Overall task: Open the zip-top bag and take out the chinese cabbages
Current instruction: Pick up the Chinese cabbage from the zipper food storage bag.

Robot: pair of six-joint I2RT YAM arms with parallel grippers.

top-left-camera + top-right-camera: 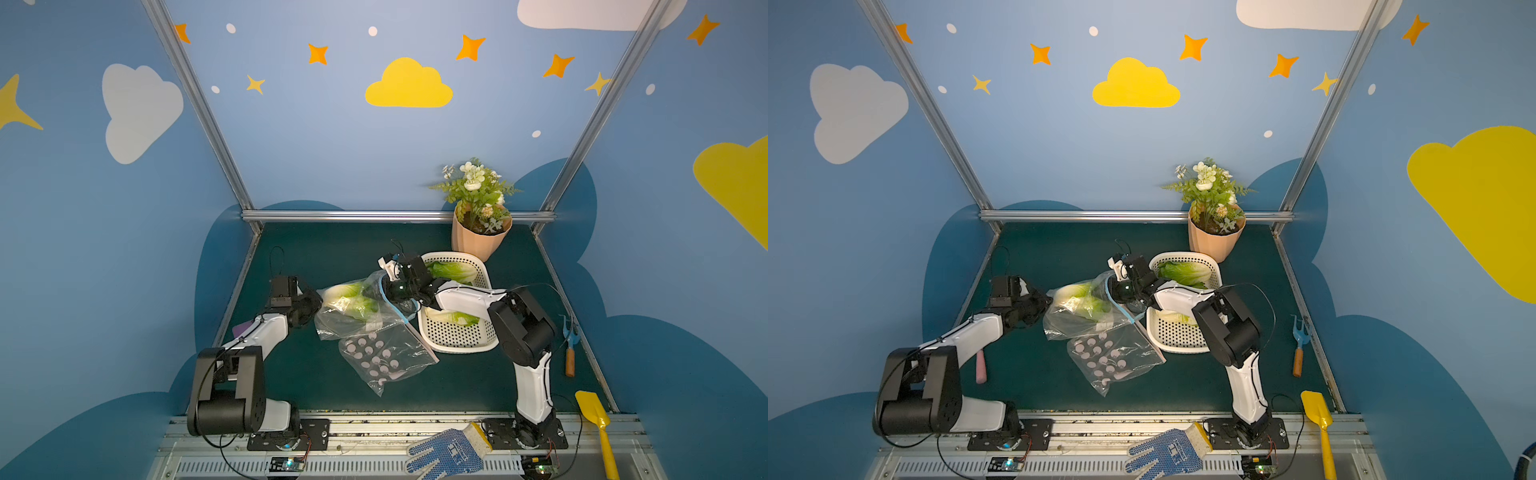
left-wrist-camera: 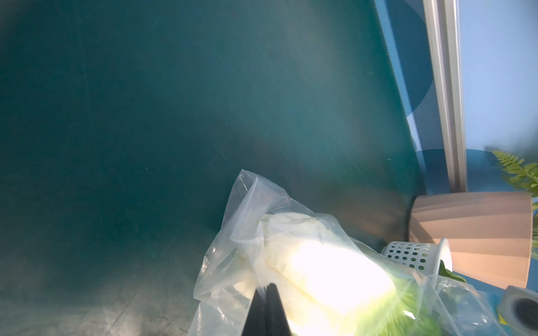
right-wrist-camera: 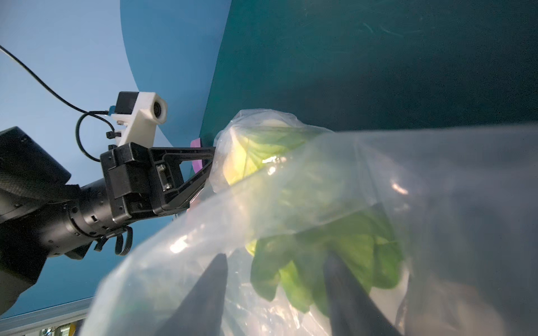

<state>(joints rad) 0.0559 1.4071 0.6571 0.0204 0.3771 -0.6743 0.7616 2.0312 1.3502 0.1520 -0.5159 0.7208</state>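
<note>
A clear zip-top bag point(image 1: 353, 322) point(image 1: 1077, 326) with a blue zip lies mid-table, and one chinese cabbage point(image 1: 351, 297) point(image 1: 1081, 297) is inside it. My left gripper point(image 1: 316, 301) point(image 2: 266, 286) is shut on the plastic at the bag's closed end. My right gripper point(image 1: 386, 291) point(image 3: 276, 256) reaches in through the bag's mouth. It is open, its fingers either side of the cabbage's green leaf tips point(image 3: 349, 253). Two more cabbages point(image 1: 455, 270) point(image 1: 457, 318) lie in the white basket point(image 1: 457, 348), partly hidden under my right arm.
A second clear bag point(image 1: 382, 357) of pink discs lies just in front of the zip-top bag. A potted plant point(image 1: 478, 241) stands behind the basket. A blue hand fork point(image 1: 570, 345) and a yellow trowel point(image 1: 598, 424) lie at the right edge, and a dotted glove point(image 1: 449, 453) lies on the front rail.
</note>
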